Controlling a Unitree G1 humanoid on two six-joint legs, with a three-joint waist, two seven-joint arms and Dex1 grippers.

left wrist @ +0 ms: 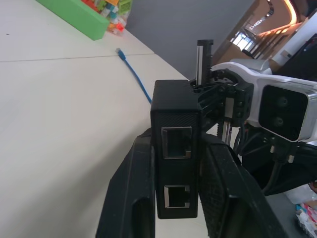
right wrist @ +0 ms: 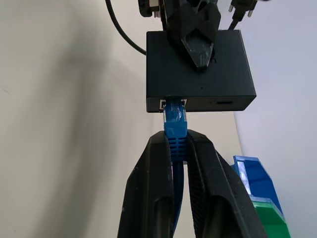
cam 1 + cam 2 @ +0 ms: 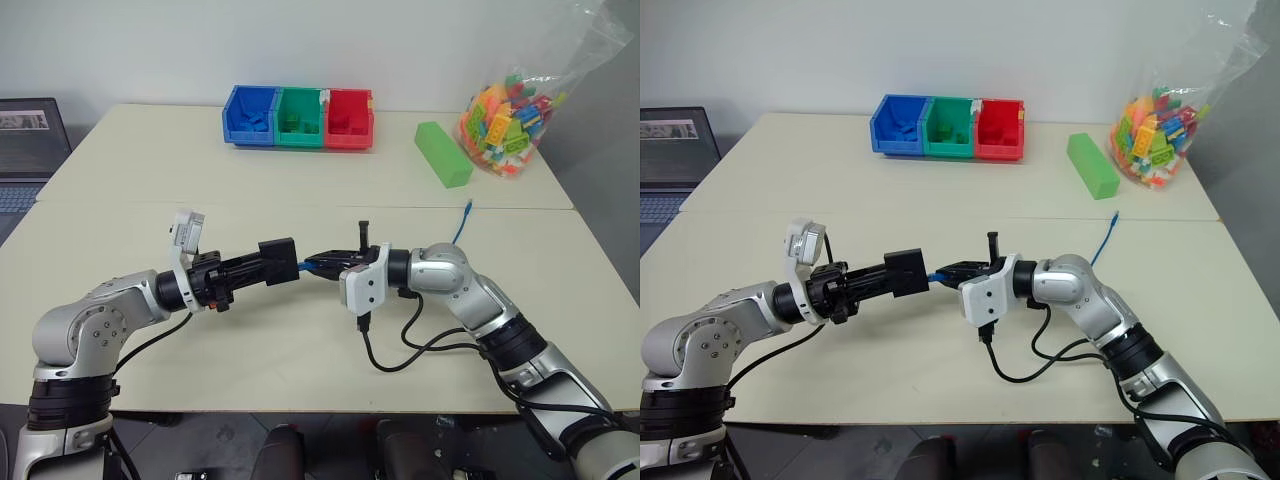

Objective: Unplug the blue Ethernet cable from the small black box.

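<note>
Pale cream bench [image 3: 300, 180] under a plain white wall; at its far edge a row of three small bins, blue [image 3: 251, 114], green [image 3: 299, 117] and red [image 3: 348, 118], with a green block [image 3: 442, 153] and a clear bag of toy bricks [image 3: 505, 112] off to the right, and a laptop [image 3: 25, 150] at the left margin. Both arms meet in mid-air above the near half of the bench. Left gripper [image 3: 268, 267]: jaws clenched on the small black box [image 3: 278, 261], one finger on each broad face, box held clear of the bench. Right gripper [image 2: 179, 148]: jaws clenched on the blue Ethernet cable [image 2: 176, 130], pinching the boot just behind the plug. Plug is seated in the port on the box edge that faces the right jaws; no gap visible between plug and port. Rest of the cable runs back under the right wrist, its free end [image 3: 468, 208] lying on the bench beyond the right arm. Box: matte black, flat, square-edged; edge facing the left wrist shows two open ports, both unoccupied. Judgement: the plug looks seated, so the step in hand is the release of the cable, not yet begun. Next move calls for the right jaws to open and let go of the boot while the left jaws hold the box, leaving the plug in the port. Risk: slip along the boot, or the box twisting in the left jaws.
</note>
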